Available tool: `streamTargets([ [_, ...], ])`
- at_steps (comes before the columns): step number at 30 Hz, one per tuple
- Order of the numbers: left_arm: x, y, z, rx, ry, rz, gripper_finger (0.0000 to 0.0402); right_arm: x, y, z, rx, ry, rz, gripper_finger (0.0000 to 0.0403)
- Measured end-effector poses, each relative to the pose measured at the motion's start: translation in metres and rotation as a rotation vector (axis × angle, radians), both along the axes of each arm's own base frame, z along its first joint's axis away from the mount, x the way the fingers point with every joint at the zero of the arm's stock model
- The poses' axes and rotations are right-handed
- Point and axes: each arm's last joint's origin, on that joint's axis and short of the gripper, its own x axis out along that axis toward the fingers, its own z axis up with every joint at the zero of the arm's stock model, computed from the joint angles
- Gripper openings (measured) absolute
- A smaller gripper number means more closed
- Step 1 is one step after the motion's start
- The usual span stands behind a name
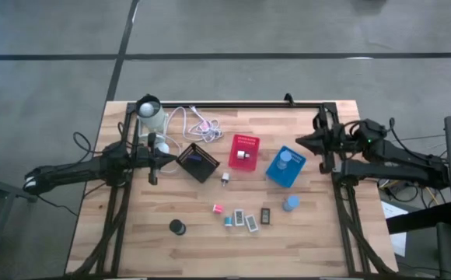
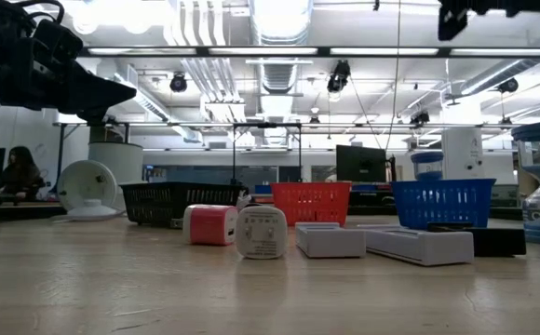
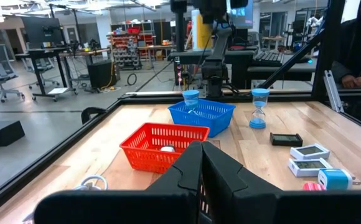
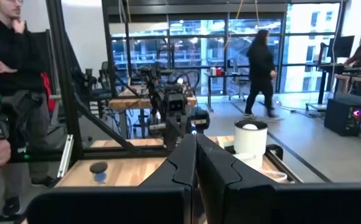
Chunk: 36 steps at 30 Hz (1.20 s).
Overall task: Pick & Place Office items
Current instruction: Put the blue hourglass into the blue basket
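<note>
A: Left gripper (image 1: 154, 162) sits at middle left by the black bin (image 1: 197, 162), fingers pressed together, holding nothing. Which item's closest?

B: The black bin, just right of it. The small blocks (image 1: 245, 217) run in a row across lower center. Right gripper (image 1: 306, 142), middle right, is also closed and empty, with the pale-blue hourglass (image 1: 291, 203) below it.

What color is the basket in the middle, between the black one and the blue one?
The middle basket is red, with mesh sides. The left wrist view shows it best.
</note>
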Motion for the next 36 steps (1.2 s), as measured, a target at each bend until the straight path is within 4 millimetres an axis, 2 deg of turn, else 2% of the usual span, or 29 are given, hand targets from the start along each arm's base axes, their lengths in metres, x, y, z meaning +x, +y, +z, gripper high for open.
streamTargets([
  [6,0.0,0.001,0.0,-0.001,0.0,0.023,0.0016,-0.009,0.002,-0.031,0.007,-0.057,-0.019,0.0008],
  [27,0.0,0.001,0.0,-0.003,0.001,0.023,0.0016,-0.016,0.002,-0.106,0.034,-0.114,-0.066,0.0008],
  [30,0.0,0.001,0.0,-0.003,0.001,0.023,0.0016,-0.017,0.002,-0.113,0.042,-0.105,-0.077,0.0008],
  [36,0.0,0.001,0.0,-0.001,0.002,0.023,0.0016,-0.017,0.002,-0.114,0.049,-0.102,-0.077,0.0008],
])
